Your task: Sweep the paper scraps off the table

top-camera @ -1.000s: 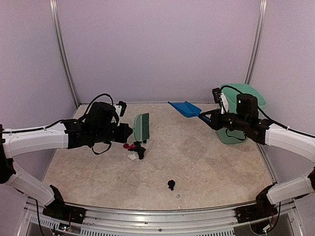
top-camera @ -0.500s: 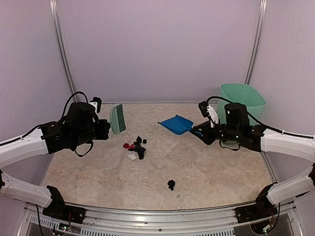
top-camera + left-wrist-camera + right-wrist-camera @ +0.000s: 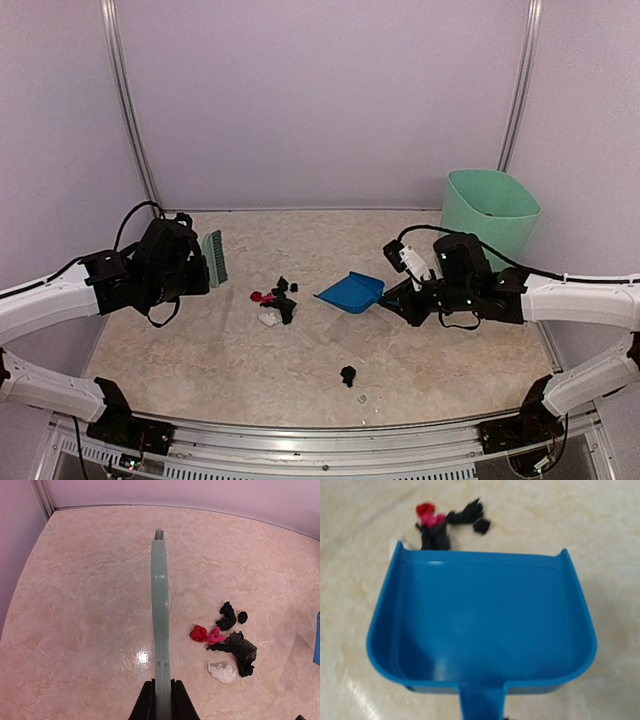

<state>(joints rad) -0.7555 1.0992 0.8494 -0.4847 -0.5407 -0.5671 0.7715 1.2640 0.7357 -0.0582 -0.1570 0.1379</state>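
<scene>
- Dustpan [image 3: 350,293] first: it's blue plastic, and in the right wrist view its inside [image 3: 480,625] shows only bare blue, with no scraps in it.
- Its open lip points at the pile, and its handle runs back to the right gripper [image 3: 400,298], whose jaws are clamped on that handle.
- The mint-green bin [image 3: 468,212] stands upright at the far right of the table [image 3: 450,370], behind the right arm. Can't really make out what's inside it from above.
- The paper scraps [image 3: 276,300] sit in a loose cluster mid-table, between the two grippers. They're mostly black, with a pink-red bit and a white bit [image 3: 225,640].
- From the right wrist, the cluster [image 3: 445,522] lies just beyond the dustpan's lip, toward its left corner. Whether it touches the lip is hard to say.
- A lone black scrap [image 3: 347,376] lies well apart from the pile, nearer the front rail.
- The left gripper [image 3: 161,700] has its jaws closed on the green brush [image 3: 160,630], which is seen edge-on with the bristles at the far end.
- The pile is off to the right of the brush and not touching it. In the top view the brush [image 3: 213,258] is held left of the scraps.
</scene>
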